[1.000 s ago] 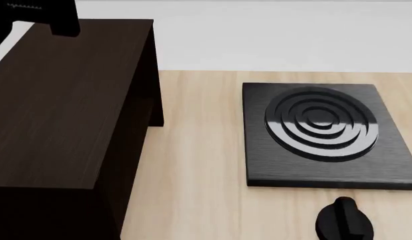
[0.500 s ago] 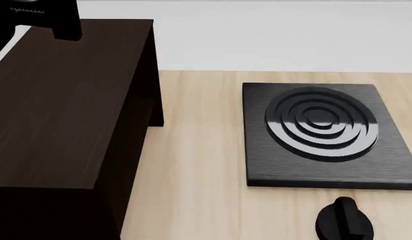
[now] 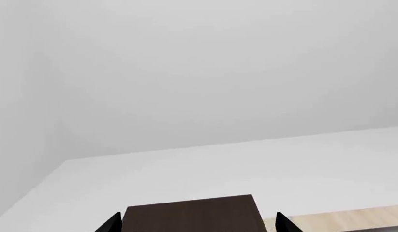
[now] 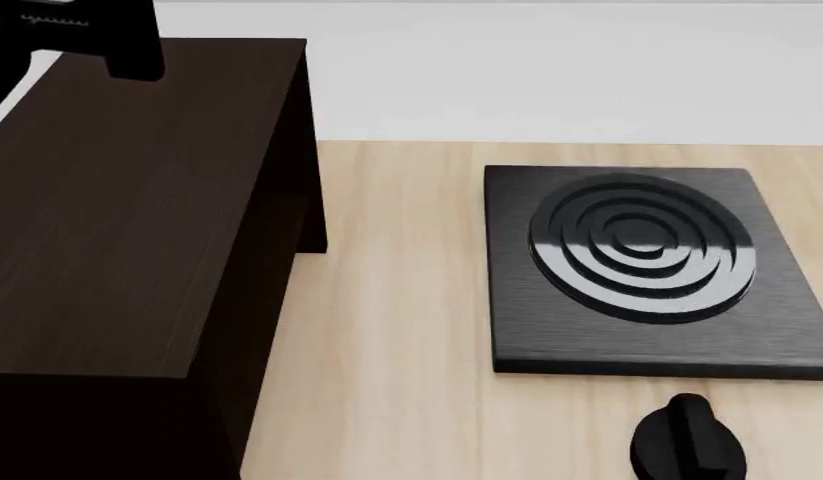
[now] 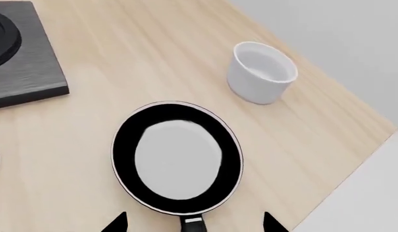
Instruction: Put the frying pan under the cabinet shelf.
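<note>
From my R wrist cam, the right gripper hangs over the frying pan. Only the two fingertips show at the frame edge, spread wide to either side of the handle stub and apart from it, so the claw is open w/ nothing in it. The pan sits flat on the wooden table, handle end toward the gripper, grey-white inside facing up. The head cam doesn't show the pan at all. Beyond it stands a white round bowl, near but not touching, and a corner of the stove plate lies off to the side.

In the head view, nearest me is a dark knob-like part, the stove's control knob. Past it is the stove plate, then the cabinet shelf on my left side, big dark box, flat top. Its underside opening isn't visible from here.

Left gripper: tips spread wide in the L wrist cam, holding nothing, parked up over the cabinet's far end.

Step in hand, I judge: pre-grasp on the pan, task barely started. Next move needs the R claw to drop onto the handle, close firmly, then carry the pan across past the stove plate to the cabinet w/o clipping the bowl.
</note>
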